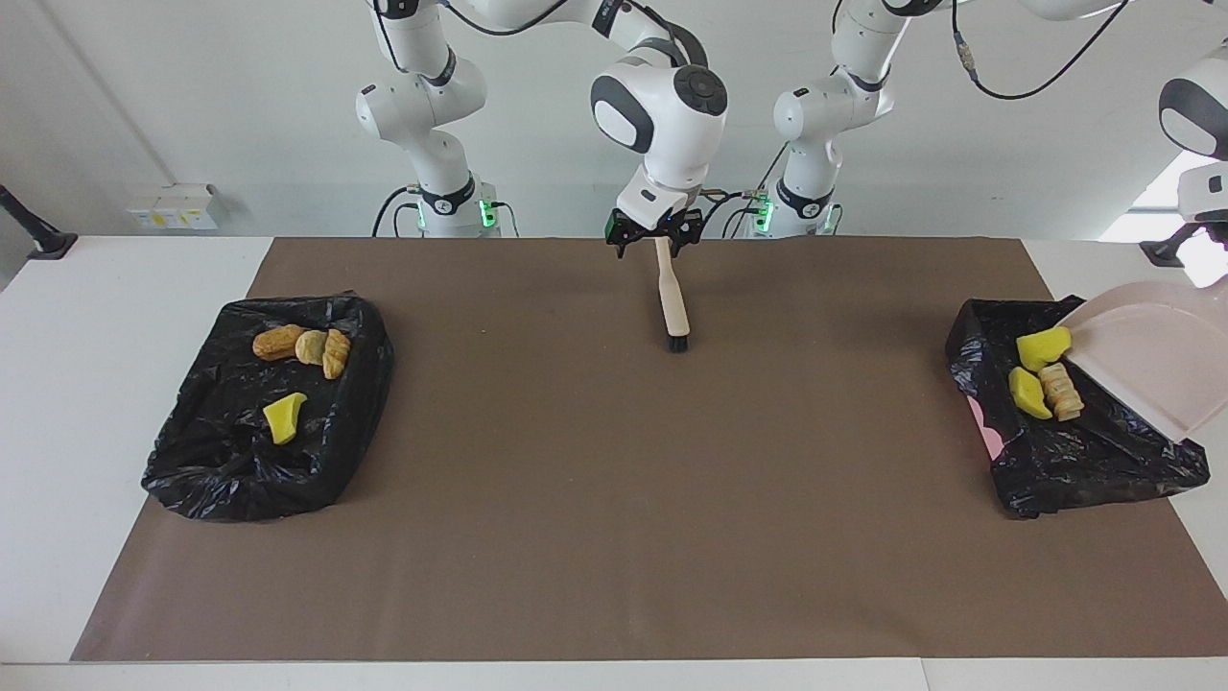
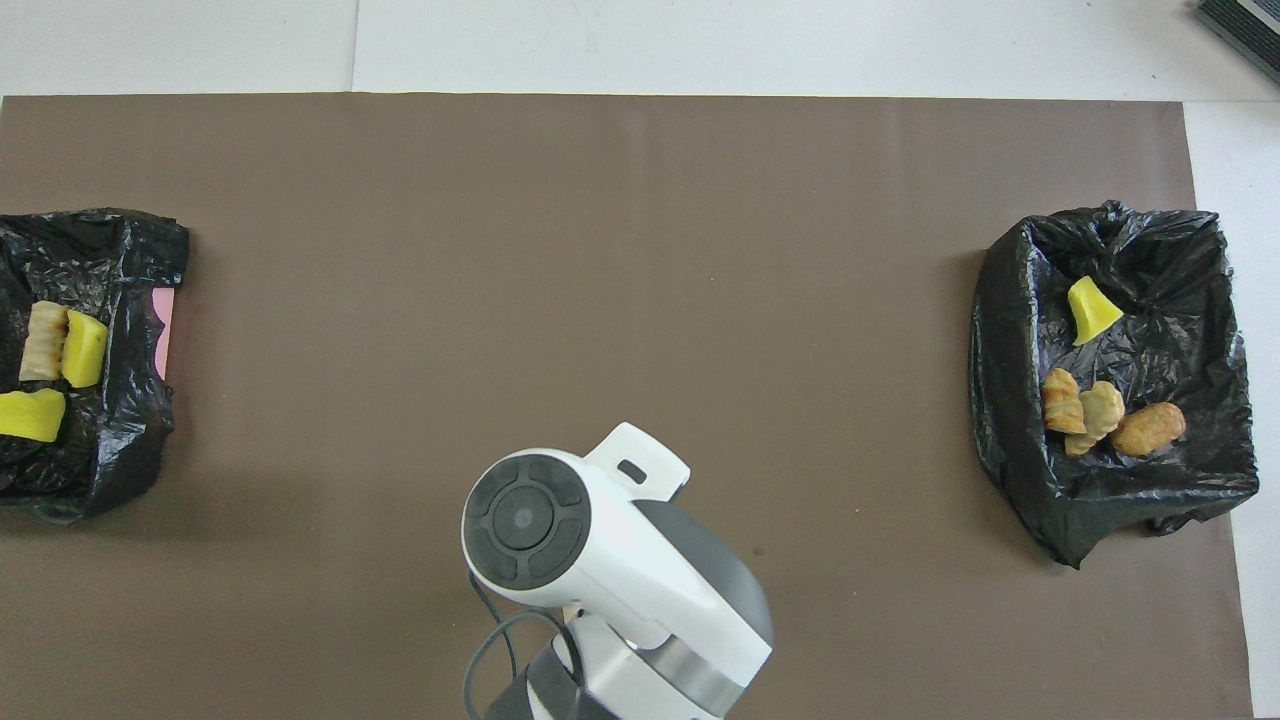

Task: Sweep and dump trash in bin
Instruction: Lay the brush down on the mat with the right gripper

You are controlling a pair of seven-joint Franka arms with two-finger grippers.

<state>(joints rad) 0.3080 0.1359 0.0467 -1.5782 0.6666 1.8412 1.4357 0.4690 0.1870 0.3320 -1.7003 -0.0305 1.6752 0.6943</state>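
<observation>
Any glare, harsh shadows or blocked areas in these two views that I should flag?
Facing view: a blown-out window patch just above the dustpan; the shadow beside the bin at the right arm's end is soft. Overhead view: even light, small glints on the black liners; the right arm hides the brush, and the frame edge cuts off the bin at the left arm's end.

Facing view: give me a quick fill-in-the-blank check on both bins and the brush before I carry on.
1. The bin under the tilted dustpan holds ___ pieces of trash.
2. The other bin, at the right arm's end, holds ___ pieces.
3. The right pincer, above the handle end of the brush, is ___.

Missing words: three; four; open.
</observation>
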